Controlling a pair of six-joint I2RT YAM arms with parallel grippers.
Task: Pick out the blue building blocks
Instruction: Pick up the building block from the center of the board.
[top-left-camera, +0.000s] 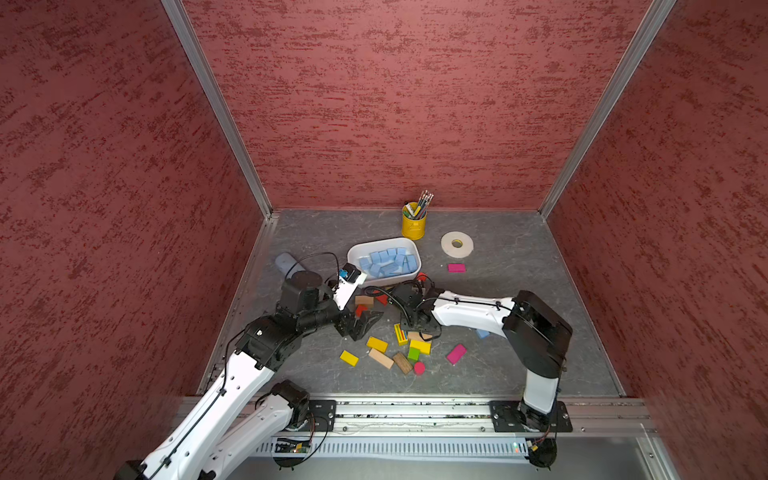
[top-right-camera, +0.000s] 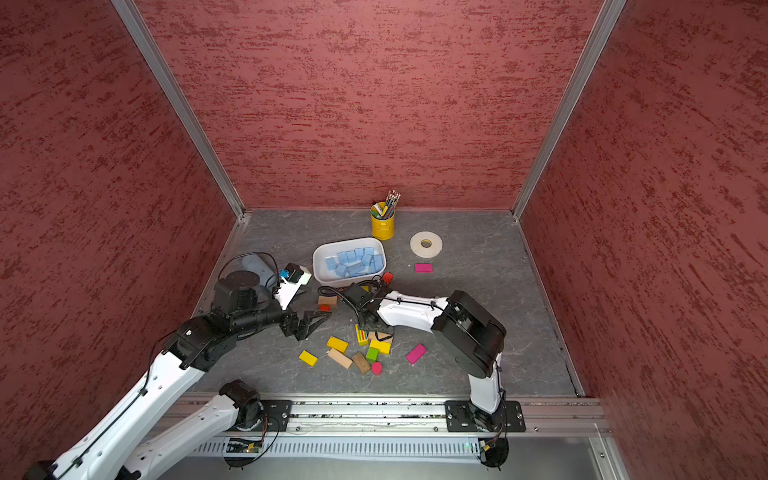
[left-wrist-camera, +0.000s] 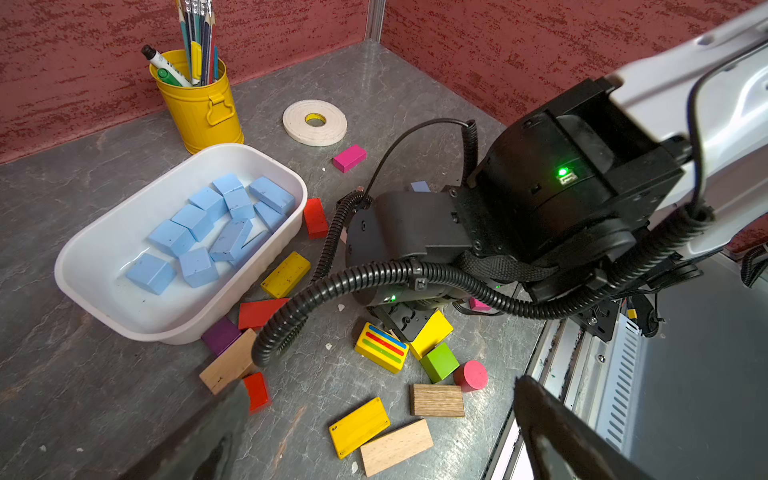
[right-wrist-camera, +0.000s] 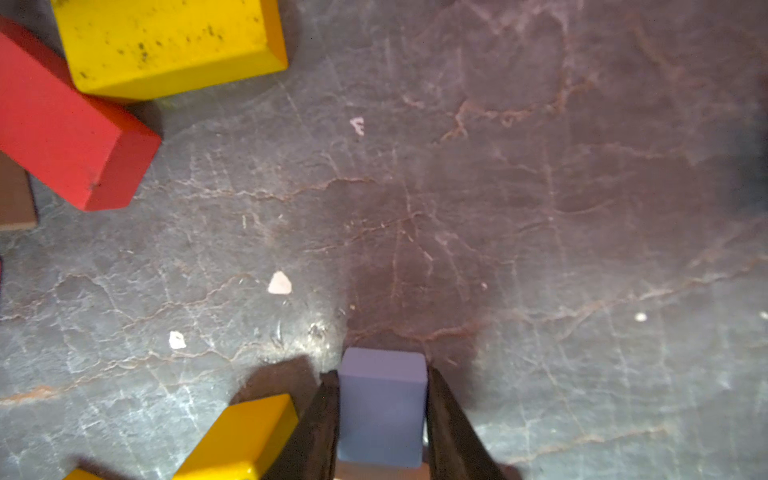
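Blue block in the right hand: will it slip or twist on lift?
Likely rigid: the blue block shows crisp edges in the right hand. Flat sides sit flush against both fingers, so twisting seems unlikely. Matte surface probably grips fine.

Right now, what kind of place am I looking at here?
Likely a robot test cell, not a home: red textured wall panels in aluminium framing enclose a grey stone-look tabletop, and a metal mounting rail runs along its front edge.
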